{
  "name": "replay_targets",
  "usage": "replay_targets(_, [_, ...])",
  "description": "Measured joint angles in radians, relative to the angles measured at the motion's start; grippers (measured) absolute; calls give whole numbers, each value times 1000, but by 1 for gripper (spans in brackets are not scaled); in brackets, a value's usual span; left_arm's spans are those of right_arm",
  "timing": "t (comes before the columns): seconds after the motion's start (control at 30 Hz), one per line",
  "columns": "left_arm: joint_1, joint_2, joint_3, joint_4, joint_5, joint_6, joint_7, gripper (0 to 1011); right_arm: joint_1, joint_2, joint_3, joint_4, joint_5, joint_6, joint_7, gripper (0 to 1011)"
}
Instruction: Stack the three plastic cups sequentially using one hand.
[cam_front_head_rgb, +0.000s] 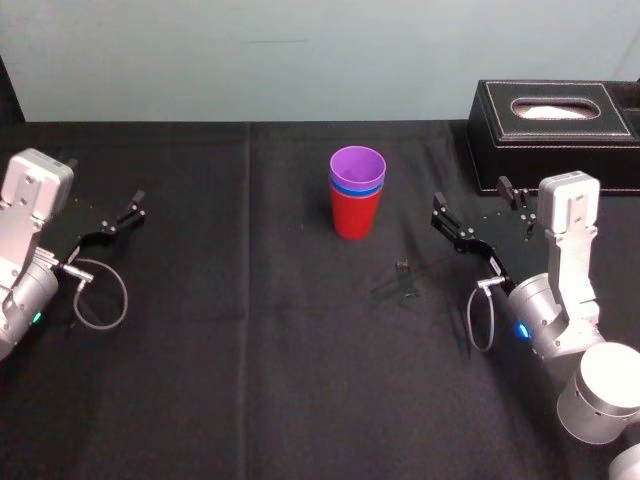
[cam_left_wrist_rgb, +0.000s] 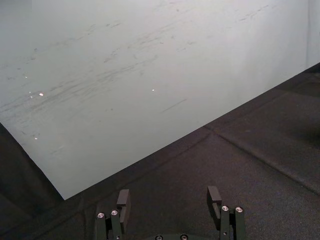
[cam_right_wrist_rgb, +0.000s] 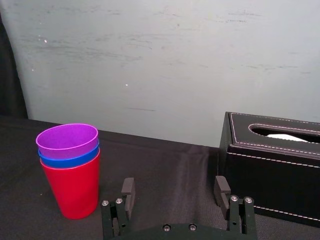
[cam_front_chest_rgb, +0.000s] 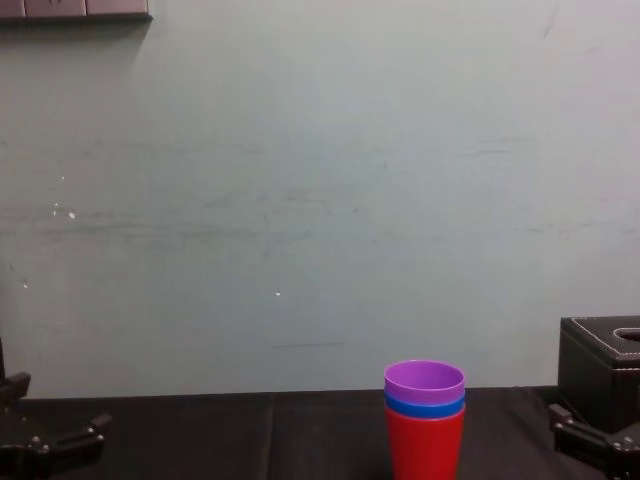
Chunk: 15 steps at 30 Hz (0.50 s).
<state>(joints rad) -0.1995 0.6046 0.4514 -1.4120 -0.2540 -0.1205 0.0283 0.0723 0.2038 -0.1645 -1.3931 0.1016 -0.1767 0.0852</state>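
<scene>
- The right gripper (cam_right_wrist_rgb: 174, 182) hangs low over the black cloth-covered table (cam_front_head_rgb: 250, 350). Its two black fingers are spread apart with nothing between them.
- Ahead of it and off to its left, well apart from its fingers, the smooth red tapered plastic cup (cam_right_wrist_rgb: 74, 192) stands upright on the cloth as the base of the stack.
- The blue plastic cup (cam_right_wrist_rgb: 70, 161) is nested inside the red one, so only a band near its rim shows. The purple plastic cup (cam_right_wrist_rgb: 67, 142) sits in the blue one, mouth up, on top.
- The tapered walls probably let each cup slide into the one below. The stack looks straight, not leaning.
- A black stitched tissue box (cam_right_wrist_rgb: 272, 170) lies just ahead of this gripper on its right, apart from the cups and no part of the job.
- The left gripper (cam_left_wrist_rgb: 169, 194), fingers likewise apart and empty, is far on the stack's other side, facing bare cloth and wall, apparently idle.
- With all three cups nested and both grippers empty, the stacking looks complete.
</scene>
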Motion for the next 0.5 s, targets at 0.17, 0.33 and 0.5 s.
replay_targets(0.17, [0, 0, 0, 0, 0, 0, 0, 1005, 0, 0, 0, -1, 0, 1, 0, 1004])
replay_targets(0.33, [0, 0, 0, 0, 0, 0, 0, 1005, 0, 1, -1, -1, 0, 2, -1, 1004])
replay_targets(0.5, [0, 0, 0, 0, 0, 0, 0, 1005, 0, 1, -1, -2, 0, 3, -1, 1004])
